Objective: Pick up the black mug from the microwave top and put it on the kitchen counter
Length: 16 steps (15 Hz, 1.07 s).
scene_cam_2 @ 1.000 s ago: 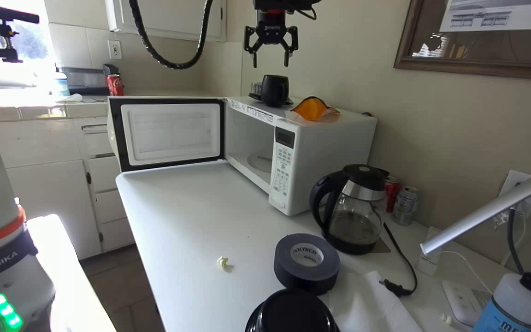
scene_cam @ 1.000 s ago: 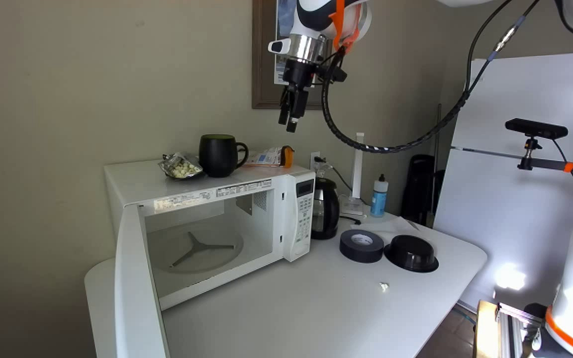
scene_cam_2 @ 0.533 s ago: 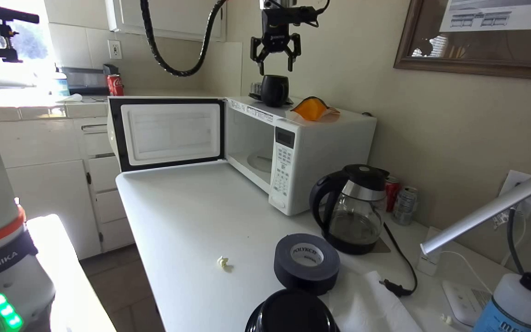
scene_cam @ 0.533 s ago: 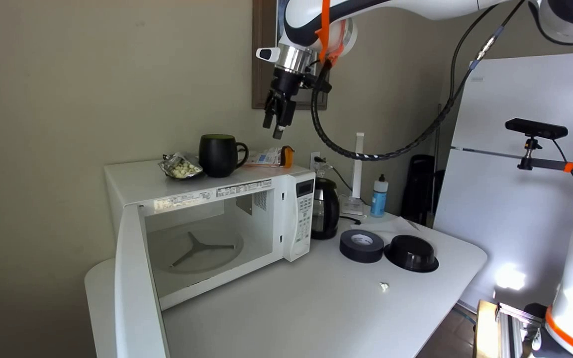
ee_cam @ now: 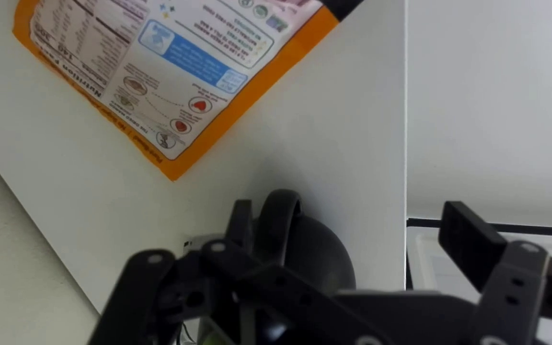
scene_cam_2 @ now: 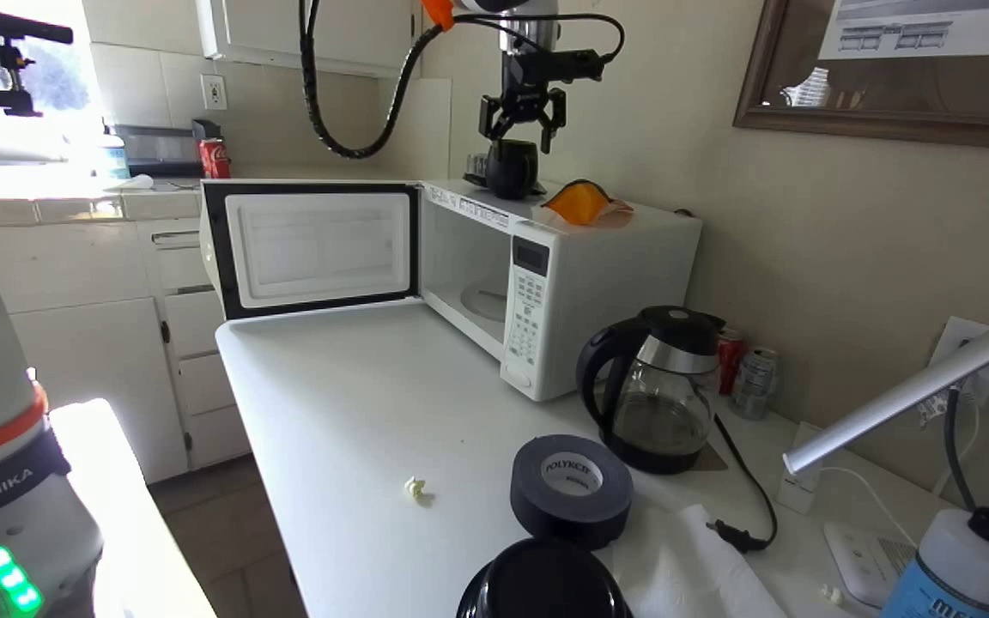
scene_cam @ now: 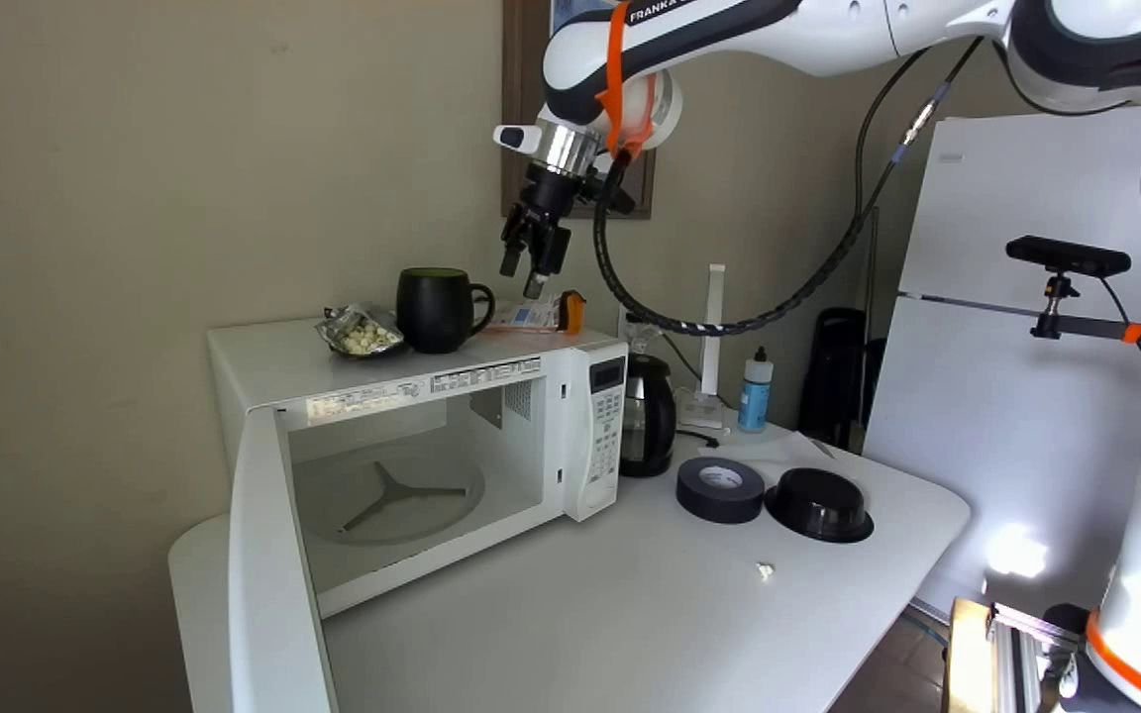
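Presently, one black mug (scene_cam: 430, 312) stands upright on top of the white microwave (scene_cam_2: 615, 287), between one foil packet (scene_cam: 364, 335) and one orange-edged pouch (ee_cam: 180, 72); one gripper (scene_cam: 522, 275) hangs near the mug, apart from it, jaws spread, unloaded; one white kitchen counter (scene_cam: 570, 614), bearing the microwave, one glass kettle (scene_cam_2: 662, 408) and one roll of dark tape (scene_cam_2: 572, 525)

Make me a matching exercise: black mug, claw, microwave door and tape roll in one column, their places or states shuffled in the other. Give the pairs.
Things
1. black mug
2. claw
3. microwave door
4. tape roll

Places or states
A. swung open
B. lying flat on the kitchen counter
C. upright on top of the microwave
D. up in the air, gripping nothing

Pairs: 1-C, 2-D, 3-A, 4-B
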Motion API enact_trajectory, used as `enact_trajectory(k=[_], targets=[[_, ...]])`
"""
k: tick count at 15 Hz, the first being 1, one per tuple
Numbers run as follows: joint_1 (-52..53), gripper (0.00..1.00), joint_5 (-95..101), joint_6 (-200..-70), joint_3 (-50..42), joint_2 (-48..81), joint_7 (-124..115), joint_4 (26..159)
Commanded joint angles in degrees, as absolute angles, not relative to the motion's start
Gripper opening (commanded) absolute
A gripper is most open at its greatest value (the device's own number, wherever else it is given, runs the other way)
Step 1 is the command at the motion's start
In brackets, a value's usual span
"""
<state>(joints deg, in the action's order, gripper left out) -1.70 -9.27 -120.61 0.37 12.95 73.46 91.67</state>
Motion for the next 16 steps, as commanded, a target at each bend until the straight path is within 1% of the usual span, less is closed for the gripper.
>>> enact_trajectory(k=[1, 12, 13, 14, 16], targets=[[-3.4, 1.00, -12.0, -119.8, 2.4, 17.1, 78.3, 86.6], [-4.1, 0.98, -11.7, -115.9, 5.4, 25.8, 79.6, 74.6], [-4.1, 0.89, -11.5, -115.5, 5.3, 26.0, 79.4, 74.1], [-4.2, 0.75, -11.5, -115.1, 5.3, 26.5, 79.3, 73.5], [-4.4, 0.60, -11.3, -114.3, 5.3, 26.8, 79.2, 72.8]])
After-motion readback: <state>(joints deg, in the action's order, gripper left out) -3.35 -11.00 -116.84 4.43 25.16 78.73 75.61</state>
